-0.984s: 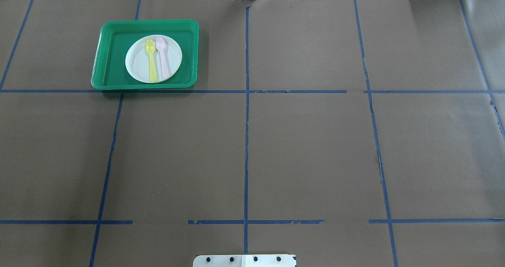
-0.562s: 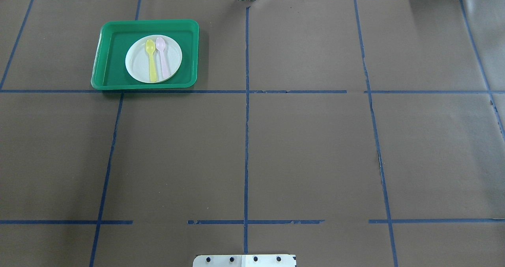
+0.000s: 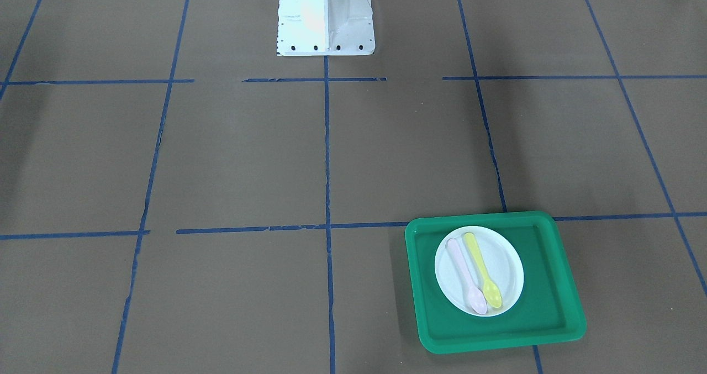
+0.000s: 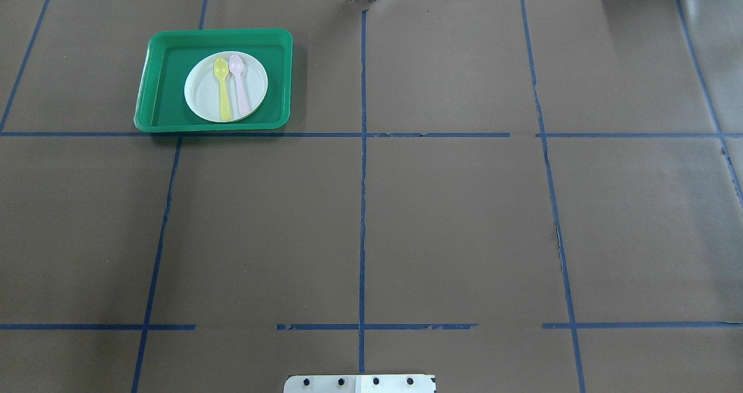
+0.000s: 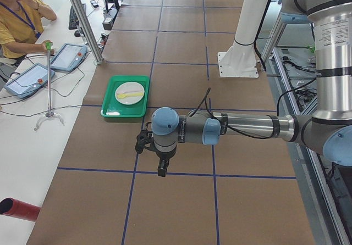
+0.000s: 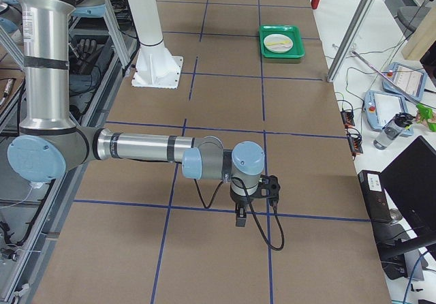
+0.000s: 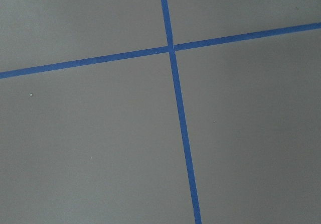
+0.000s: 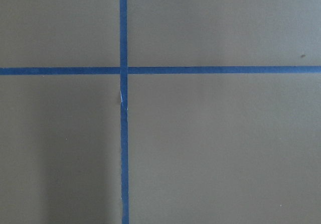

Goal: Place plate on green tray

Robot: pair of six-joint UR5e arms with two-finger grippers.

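The white plate [image 4: 200, 94] lies flat inside the green tray [image 4: 159, 68] at the far left of the table, with a yellow spoon [image 4: 222, 88] and a pink spoon [image 4: 239, 85] on it. The front view shows the plate [image 3: 505, 263] and tray [image 3: 547, 313] at lower right. My left gripper [image 5: 161, 171] hangs over bare table, well short of the tray [image 5: 110, 109]. My right gripper [image 6: 239, 219] hangs over bare table far from the tray [image 6: 294, 50]. I cannot tell whether either is open or shut. Both wrist views show only brown paper and blue tape.
The robot's white base [image 3: 325, 17] stands at the table's middle near edge. An operator [image 5: 16, 20] sits beyond the table's far side with tablets [image 5: 30, 80] and a metal stand [image 5: 49, 85]. Metal posts [image 5: 82, 20] stand at that edge.
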